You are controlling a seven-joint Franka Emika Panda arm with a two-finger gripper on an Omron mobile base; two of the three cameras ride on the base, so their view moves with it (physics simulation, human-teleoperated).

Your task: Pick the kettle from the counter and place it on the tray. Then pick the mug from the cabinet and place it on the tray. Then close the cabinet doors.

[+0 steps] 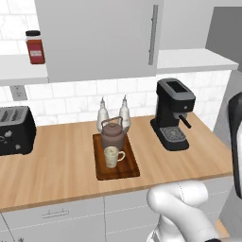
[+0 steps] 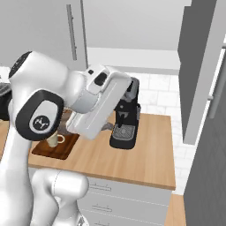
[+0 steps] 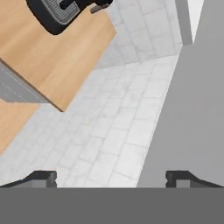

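Observation:
The brown kettle (image 1: 112,134) stands on the far half of the dark tray (image 1: 127,171), and the cream mug (image 1: 111,157) stands on its near half. In the right base view my arm hides most of them; the mug (image 2: 55,141) and a corner of the tray (image 2: 48,151) still show. My gripper (image 3: 111,178) is open and holds nothing, its fingertips (image 3: 43,177) wide apart. It looks past the counter's end (image 3: 65,57) at the tiled wall, with a grey cabinet door (image 3: 194,96) close on its right. Above the counter (image 1: 56,160), the cabinet's white shelf (image 1: 194,60) lies partly uncovered; the left door (image 1: 101,38) is shut and the right door (image 2: 196,66) stands swung out.
A black coffee machine (image 1: 172,113) stands right of the tray and two white bottles (image 1: 113,113) behind the kettle. A black toaster (image 1: 14,130) sits at the far left. A red jar (image 1: 35,47) is on the shelf's left end.

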